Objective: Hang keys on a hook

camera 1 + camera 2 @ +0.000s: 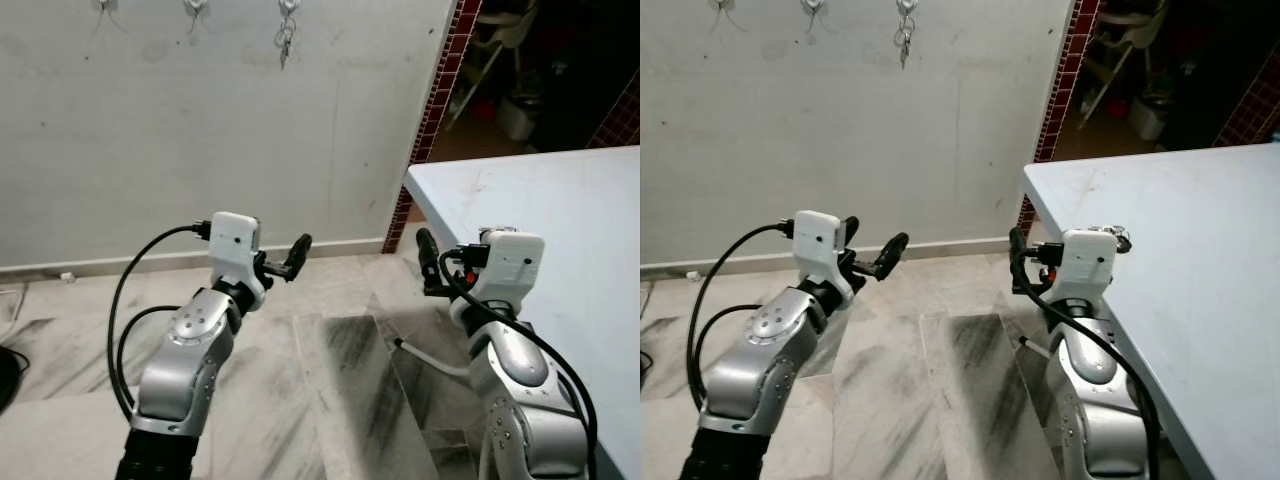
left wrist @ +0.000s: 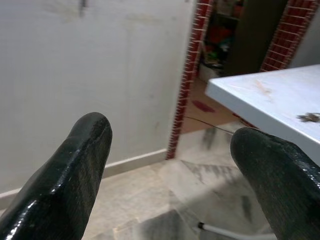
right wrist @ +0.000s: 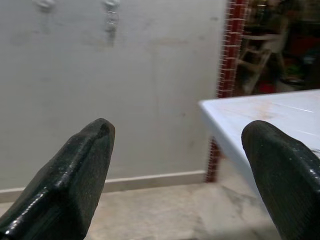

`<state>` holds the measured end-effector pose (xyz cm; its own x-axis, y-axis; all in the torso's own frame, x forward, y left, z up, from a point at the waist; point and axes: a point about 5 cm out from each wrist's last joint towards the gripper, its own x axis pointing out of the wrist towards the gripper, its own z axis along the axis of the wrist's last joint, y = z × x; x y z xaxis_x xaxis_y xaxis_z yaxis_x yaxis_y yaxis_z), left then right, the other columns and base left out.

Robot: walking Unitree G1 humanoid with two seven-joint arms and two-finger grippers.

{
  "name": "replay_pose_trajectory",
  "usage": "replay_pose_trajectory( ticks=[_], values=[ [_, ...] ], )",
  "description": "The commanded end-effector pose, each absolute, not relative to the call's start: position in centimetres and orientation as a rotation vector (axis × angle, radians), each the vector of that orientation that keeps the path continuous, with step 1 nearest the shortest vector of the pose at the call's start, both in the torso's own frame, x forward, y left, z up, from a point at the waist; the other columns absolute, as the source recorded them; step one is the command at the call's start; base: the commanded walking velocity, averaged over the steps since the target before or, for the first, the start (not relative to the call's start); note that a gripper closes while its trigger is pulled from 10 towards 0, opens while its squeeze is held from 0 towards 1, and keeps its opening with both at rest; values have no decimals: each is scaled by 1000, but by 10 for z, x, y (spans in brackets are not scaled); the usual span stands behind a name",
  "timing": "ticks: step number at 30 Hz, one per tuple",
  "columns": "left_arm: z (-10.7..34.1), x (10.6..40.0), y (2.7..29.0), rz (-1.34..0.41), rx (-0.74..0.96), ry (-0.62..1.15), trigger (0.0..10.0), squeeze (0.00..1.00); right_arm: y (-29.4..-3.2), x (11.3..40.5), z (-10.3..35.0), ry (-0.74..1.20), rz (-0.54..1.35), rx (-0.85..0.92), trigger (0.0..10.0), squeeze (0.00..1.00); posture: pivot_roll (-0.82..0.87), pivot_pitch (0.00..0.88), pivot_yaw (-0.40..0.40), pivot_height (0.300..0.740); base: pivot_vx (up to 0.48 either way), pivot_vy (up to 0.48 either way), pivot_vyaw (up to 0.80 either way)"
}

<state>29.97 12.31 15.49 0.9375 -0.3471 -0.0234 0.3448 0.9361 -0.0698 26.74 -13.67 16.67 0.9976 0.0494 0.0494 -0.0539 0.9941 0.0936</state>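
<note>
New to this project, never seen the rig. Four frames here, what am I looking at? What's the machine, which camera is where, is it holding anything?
It is a humanoid robot with two silver arms, each ending in a gripper of two long black fingers. The two wide pictures come from a stereo camera on its head, looking forward and down. The left gripper and right gripper are both raised in front of it, open and empty.

The other two pictures are from wrist cameras, each looking out between that arm's own fingers.

Ahead is a pale wall with three hooks near the top; a bunch of keys hangs on the hook nearest the brick doorway. On the robot's right stands a white table, with a small dark object on it, too small to identify.
</note>
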Motion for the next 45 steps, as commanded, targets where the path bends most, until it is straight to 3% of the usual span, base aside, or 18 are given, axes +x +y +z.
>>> replay_pose_trajectory(
  ticks=[1, 9, 29, 45],
  values=[
    [157, 300, 116, -370, -61, 27, 10000, 0, -142, 268, 171, -65, 35, 87, 10000, 0, 127, 0, -56, 740, 0, 0, 0],
    [157, 299, 115, -386, -71, 26, 10000, 0, -143, 269, 171, -67, 24, 88, 10000, 0, 134, 0, -59, 740, 0, 0, 0],
    [158, 298, 116, -406, -84, 27, 10000, 0, -143, 270, 171, -61, 22, 90, 10000, 0, 132, 0, -56, 740, 0, 0, -760],
    [160, 298, 114, -425, -90, 21, 10000, 0, -143, 270, 172, -70, 17, 91, 10000, 0, 133, 0, -51, 740, 309, 0, 0]
  ],
)
